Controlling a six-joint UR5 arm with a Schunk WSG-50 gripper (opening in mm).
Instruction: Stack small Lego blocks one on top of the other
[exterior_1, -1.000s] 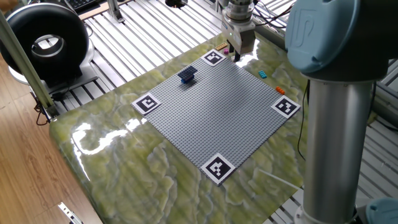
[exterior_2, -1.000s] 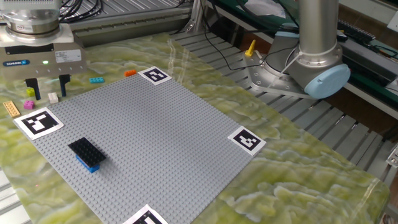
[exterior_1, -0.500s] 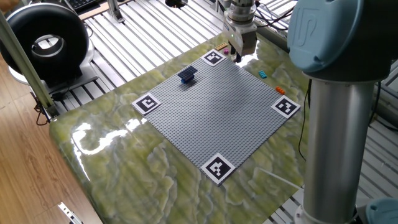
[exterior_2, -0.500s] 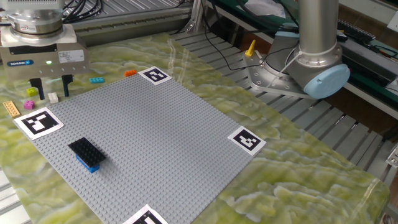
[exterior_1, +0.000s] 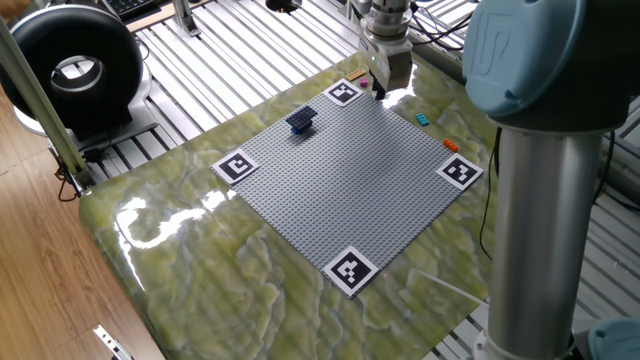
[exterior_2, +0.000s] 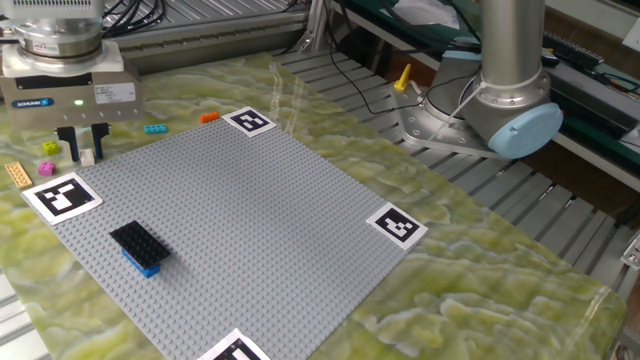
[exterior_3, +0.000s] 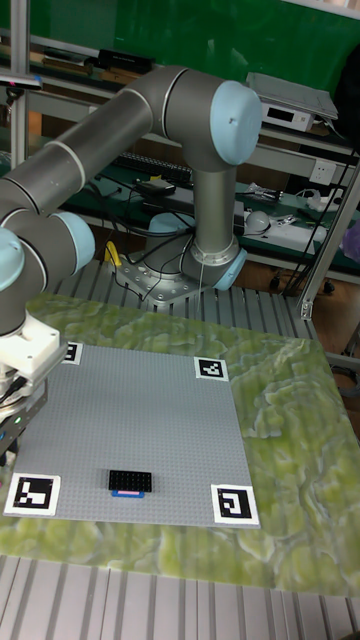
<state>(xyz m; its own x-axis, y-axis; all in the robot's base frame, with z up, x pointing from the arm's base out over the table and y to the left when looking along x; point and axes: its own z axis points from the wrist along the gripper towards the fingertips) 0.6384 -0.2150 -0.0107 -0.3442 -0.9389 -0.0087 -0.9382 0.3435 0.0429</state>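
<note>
End effector (exterior_2: 87, 150) sits low at the far corner of the grey baseplate (exterior_2: 240, 230), just off its edge near one marker square (exterior_2: 62, 196). Its two dark fingers (exterior_2: 72, 146) stand either side of a small tan Lego block (exterior_2: 87, 156) on the table (exterior_2: 480, 260); fingers look closed in around it, but I cannot tell whether they actually grip it or just bracket it. Magenta block (exterior_2: 48, 167) and a yellow-green block (exterior_2: 49, 148) lie just beside the end effector on the marbled table, a flat tan plate (exterior_2: 18, 174) a bit further out. Cyan block (exterior_2: 155, 128) and orange block (exterior_2: 209, 117) lie on the table along the baseplate's far edge, near another marker square (exterior_2: 249, 122), apart from each other. On the baseplate, well apart from the end effector, a black brick sits on a blue brick (exterior_2: 139, 247), already stacked. In the one fixed view the end effector (exterior_1: 380, 88) hangs by the far marker corner, cyan (exterior_1: 423, 119) and orange (exterior_1: 450, 146) blocks visible off the baseplate's right edge, black-on-blue stack (exterior_1: 301, 122) on the plate. Tall fixed view shows the stack (exterior_3: 131, 482) near the baseplate's front edge; the end effector is at the left frame edge, fingers partly visible.
</note>
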